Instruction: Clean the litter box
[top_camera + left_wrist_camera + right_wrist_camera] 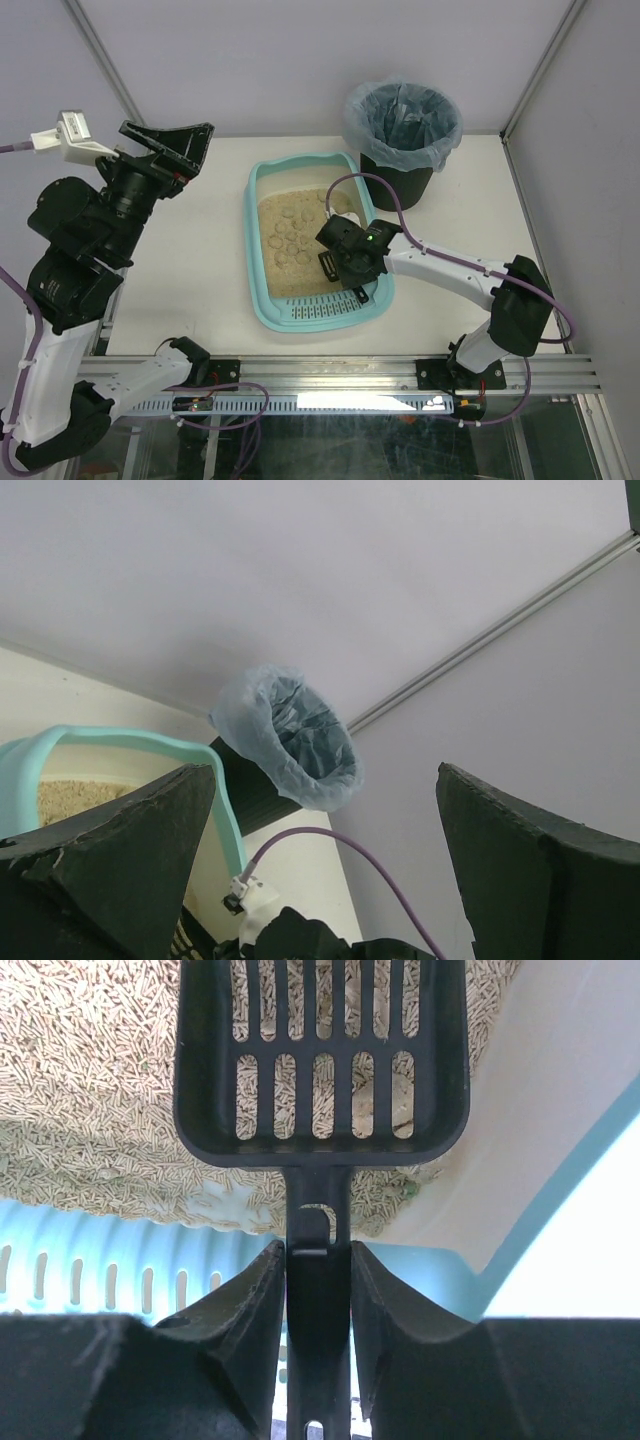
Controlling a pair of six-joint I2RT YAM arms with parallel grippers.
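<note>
over the near right corner of the box (254,262), scoop (318,1165) gripped and ready

mid-tabletop, the box lies lengthwise, its slotted strip toward the near edge. its far right corner is just beside the bin (400,182), which stands by the far edge, right of centre. that closeness looks deliberate: a short carry from litter (90,1080) to bag. the right tool (318,1260) is closed tight on the scoop handle, a jaw pressed on each side. this points the slotted head forward, low over the litter near the right wall. a pale clump shows through the slots, but i cannot tell whether it sits in the scoop or under it. the left tool (325,770) hangs wide open and holds nothing, raised above the far left of the tabletop, likely parked clear of the work. round clumps (290,238) lie across the litter, so i judge the cleaning far from done.
</note>
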